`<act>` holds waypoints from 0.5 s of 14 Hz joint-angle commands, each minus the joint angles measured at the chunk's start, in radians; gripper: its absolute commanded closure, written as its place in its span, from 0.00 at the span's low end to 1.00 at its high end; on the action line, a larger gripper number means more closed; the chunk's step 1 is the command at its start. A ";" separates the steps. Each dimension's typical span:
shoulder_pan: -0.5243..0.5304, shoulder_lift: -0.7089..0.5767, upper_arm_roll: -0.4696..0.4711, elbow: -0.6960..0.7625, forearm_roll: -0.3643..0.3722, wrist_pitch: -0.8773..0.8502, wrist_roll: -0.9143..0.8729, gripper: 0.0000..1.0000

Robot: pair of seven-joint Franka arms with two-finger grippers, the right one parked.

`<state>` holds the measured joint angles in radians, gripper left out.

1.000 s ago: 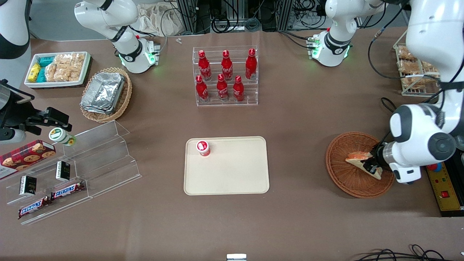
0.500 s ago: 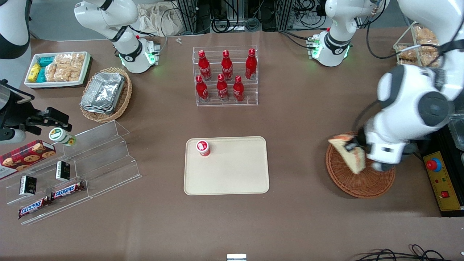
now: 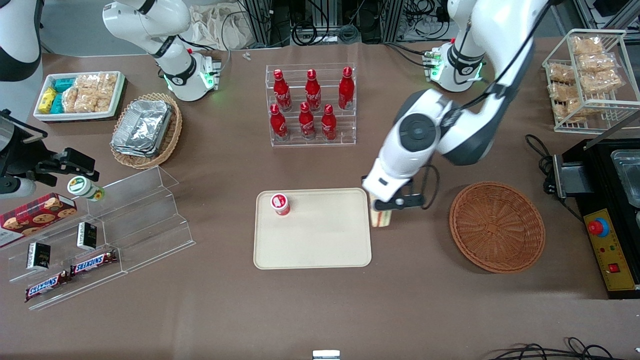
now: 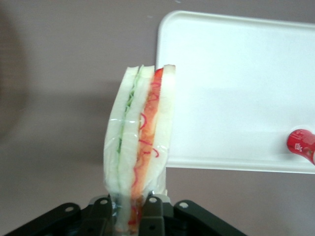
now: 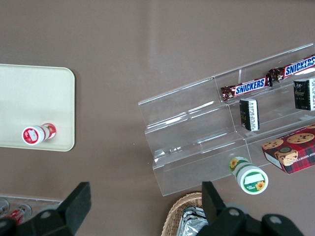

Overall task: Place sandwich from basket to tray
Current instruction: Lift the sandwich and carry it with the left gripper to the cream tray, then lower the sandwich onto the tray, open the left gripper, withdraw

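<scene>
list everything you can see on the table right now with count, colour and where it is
sandwich: 1, white bread with red and green filling, held just off the tray's edge
tray: 1, cream, mid-table
small bottle: 1, red with white cap, on the tray
basket: 1, reddish-brown wicker, toward the working arm's end
cola bottles: 6, red, in a clear rack farther from the front camera than the tray
foil trays: silver stack, in a tan basket
Snickers bars: 2, on a clear stepped stand
end effector: black, shut on the sandwich beside the tray
</scene>
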<state>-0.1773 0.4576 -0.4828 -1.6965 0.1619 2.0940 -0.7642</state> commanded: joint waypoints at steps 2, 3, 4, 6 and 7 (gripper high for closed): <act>-0.102 0.175 0.027 0.072 0.180 0.104 -0.078 1.00; -0.100 0.211 0.027 0.092 0.227 0.110 -0.099 1.00; -0.096 0.239 0.027 0.093 0.252 0.121 -0.099 1.00; -0.100 0.260 0.029 0.089 0.258 0.168 -0.099 1.00; -0.099 0.263 0.029 0.092 0.258 0.172 -0.098 0.44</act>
<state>-0.2713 0.7112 -0.4559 -1.6289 0.3940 2.2553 -0.8484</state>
